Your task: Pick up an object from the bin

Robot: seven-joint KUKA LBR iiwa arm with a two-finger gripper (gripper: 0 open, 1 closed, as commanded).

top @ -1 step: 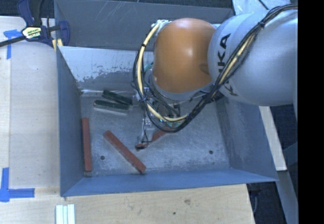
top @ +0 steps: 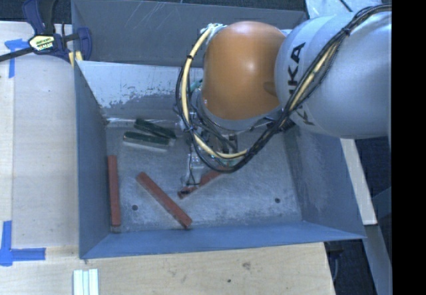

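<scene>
My gripper (top: 192,170) reaches down from under the orange wrist cover into the middle of the bin. Its tip is right at a short red-brown stick (top: 208,180) that lies tilted on the floor, partly hidden by the gripper and cables. Just left of it a longer red-brown stick (top: 164,201) lies diagonally, apart from the gripper. Further back on the left are two dark green sticks (top: 150,134).
A third red-brown stick (top: 114,192) lies along the left wall. The arm and its cables cover the bin's back right part. Bare floor shows at the front right.
</scene>
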